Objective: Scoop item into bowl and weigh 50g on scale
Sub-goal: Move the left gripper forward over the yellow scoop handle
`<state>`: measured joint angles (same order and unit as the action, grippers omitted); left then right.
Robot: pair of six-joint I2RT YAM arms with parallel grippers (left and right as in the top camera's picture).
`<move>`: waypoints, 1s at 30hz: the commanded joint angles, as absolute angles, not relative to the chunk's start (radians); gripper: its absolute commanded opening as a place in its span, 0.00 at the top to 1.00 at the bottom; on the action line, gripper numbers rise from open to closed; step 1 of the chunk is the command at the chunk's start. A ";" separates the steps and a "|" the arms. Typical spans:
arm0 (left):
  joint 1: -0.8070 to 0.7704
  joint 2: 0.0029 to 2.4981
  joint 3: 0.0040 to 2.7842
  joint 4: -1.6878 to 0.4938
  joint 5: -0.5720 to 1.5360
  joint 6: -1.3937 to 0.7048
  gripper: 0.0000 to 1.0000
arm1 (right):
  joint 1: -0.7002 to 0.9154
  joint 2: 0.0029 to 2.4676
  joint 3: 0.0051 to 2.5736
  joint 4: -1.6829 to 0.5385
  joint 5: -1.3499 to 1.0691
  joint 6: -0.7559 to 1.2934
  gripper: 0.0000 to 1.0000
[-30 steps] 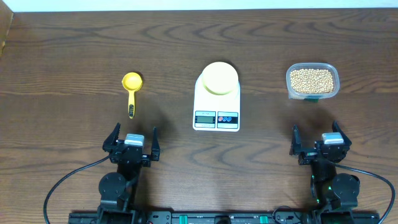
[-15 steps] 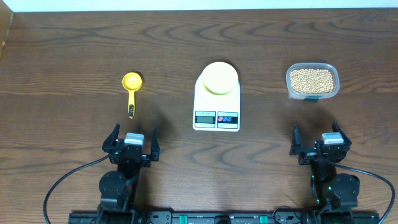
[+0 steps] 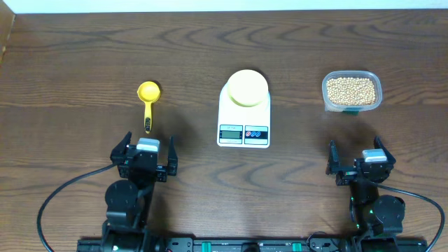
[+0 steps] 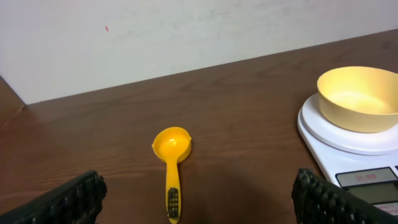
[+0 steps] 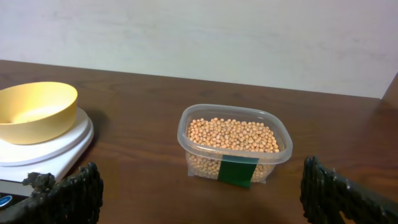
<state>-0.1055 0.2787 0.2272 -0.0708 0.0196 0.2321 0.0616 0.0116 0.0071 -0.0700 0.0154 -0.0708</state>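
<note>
Below left pincer point(image 3: 149, 141), tabletop point(image 3: 70, 63): dark wood; pale wall point(image 4: 186, 25) beyond.
left pincer: released, raised since earlier.
right pincer point(image 3: 355, 145): released, unmoved.

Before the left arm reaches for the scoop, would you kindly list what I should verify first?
1. Left pincer open and empty: ok.
2. Right pincer open and empty: ok.
3. Scoop lying free on the table, handle toward the left arm: ok.
4. Bowl on the scale, empty: ok.
5. Beans in the tub, uncovered: ok.
6. Scale display zeroed: cannot tell.
</note>
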 commanded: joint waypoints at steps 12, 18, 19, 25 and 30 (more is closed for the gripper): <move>-0.102 0.413 0.434 -0.168 0.015 0.155 0.02 | 0.065 0.005 0.006 -0.072 0.012 -0.084 0.01; -0.102 0.461 0.530 -0.262 0.015 0.154 0.02 | 0.065 0.005 0.006 -0.072 0.013 -0.084 0.01; -0.102 0.468 0.546 -0.278 0.017 0.154 0.02 | 0.065 0.005 0.006 -0.072 0.013 -0.084 0.01; -0.102 0.527 0.678 -0.426 0.018 0.120 0.02 | 0.065 0.005 0.006 -0.072 0.012 -0.084 0.01; -0.102 0.581 0.772 -0.485 0.060 0.087 0.02 | 0.065 0.005 0.006 -0.072 0.012 -0.084 0.01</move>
